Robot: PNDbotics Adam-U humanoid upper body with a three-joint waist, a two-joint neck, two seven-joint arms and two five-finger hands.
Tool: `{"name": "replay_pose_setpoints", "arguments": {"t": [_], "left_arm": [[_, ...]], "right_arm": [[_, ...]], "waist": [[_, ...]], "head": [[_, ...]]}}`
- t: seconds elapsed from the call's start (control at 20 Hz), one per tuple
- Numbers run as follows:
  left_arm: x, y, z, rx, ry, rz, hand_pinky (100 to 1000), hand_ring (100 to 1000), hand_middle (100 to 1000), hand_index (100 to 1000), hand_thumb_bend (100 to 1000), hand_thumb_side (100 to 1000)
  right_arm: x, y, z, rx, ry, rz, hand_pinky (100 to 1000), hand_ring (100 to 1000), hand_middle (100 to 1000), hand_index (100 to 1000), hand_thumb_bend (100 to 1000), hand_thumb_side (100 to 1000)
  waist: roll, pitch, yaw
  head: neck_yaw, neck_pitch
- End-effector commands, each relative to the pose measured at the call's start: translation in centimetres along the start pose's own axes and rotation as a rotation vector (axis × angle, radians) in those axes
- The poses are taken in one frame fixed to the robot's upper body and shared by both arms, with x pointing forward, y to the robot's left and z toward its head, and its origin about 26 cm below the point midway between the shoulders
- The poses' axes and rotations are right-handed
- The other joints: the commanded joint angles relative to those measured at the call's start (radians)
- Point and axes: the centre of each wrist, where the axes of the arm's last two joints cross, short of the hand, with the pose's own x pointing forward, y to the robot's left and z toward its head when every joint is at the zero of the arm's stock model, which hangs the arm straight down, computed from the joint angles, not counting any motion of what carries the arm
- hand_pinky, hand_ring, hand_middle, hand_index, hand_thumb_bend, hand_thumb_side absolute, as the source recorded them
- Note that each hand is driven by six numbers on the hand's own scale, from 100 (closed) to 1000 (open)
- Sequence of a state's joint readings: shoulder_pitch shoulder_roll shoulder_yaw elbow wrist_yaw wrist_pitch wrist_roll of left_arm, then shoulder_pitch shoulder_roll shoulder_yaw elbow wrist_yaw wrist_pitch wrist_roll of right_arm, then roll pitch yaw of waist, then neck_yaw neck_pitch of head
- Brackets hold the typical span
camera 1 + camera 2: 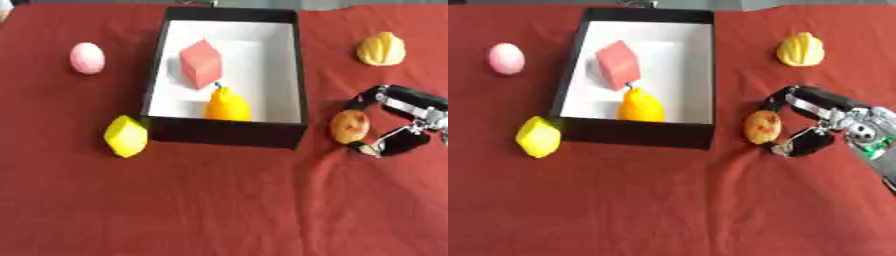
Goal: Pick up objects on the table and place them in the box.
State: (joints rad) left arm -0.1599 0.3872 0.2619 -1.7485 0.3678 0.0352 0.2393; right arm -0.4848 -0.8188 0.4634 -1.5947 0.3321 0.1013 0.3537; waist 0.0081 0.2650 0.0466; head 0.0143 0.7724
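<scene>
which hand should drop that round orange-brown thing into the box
The right hand: its fingers and thumb already stand open around the round orange-brown fruit, just right of the black box with white inside. No left hand shows in either view.

So the whole near half of the counter [219, 210] is bare red cloth, loads of room to move. The black box [229, 131] sits mid-counter and its walls block any low sideways pass. Inside, a red block [201, 62] and a yellow pear [228, 105] fill the left and near part; the right side is free. The right hand [811, 127] stands open around a brownish round fruit [762, 126] just right of the box.
</scene>
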Motion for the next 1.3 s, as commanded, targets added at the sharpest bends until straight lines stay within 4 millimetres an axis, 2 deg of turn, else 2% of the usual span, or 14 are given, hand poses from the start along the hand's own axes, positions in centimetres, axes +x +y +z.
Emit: {"name": "replay_pose_setpoints", "arguments": {"t": [0.05,0.25,0.7,1.3], "left_arm": [[0.7,0.1,-0.4,-0.004,-0.024,-0.016,639,817,819,773,290,887],[0.7,0.2,-0.3,-0.002,-0.024,-0.019,639,815,819,771,290,887],[0.7,0.3,-0.4,-0.003,-0.023,-0.026,638,814,819,772,288,888],[0.8,0.3,-0.4,-0.008,-0.024,-0.034,638,813,820,773,286,889]], "right_arm": [[-0.6,0.5,-0.1,0.008,0.027,-0.006,884,766,593,714,266,100],[-0.3,0.4,0.0,-0.003,0.017,-0.012,885,763,592,711,201,100],[1.8,-1.2,2.1,0.017,-0.042,-0.004,885,759,598,720,196,100],[2.7,-2.4,3.6,0.035,-0.038,-0.133,881,778,628,760,161,100]], "waist": [[0.002,-0.008,0.003],[0.002,-0.008,0.002],[-0.002,-0.010,-0.002],[-0.003,-0.014,-0.004]], "head": [[0.001,-0.002],[0.003,-0.002],[0.010,-0.002],[0.012,-0.002]]}}
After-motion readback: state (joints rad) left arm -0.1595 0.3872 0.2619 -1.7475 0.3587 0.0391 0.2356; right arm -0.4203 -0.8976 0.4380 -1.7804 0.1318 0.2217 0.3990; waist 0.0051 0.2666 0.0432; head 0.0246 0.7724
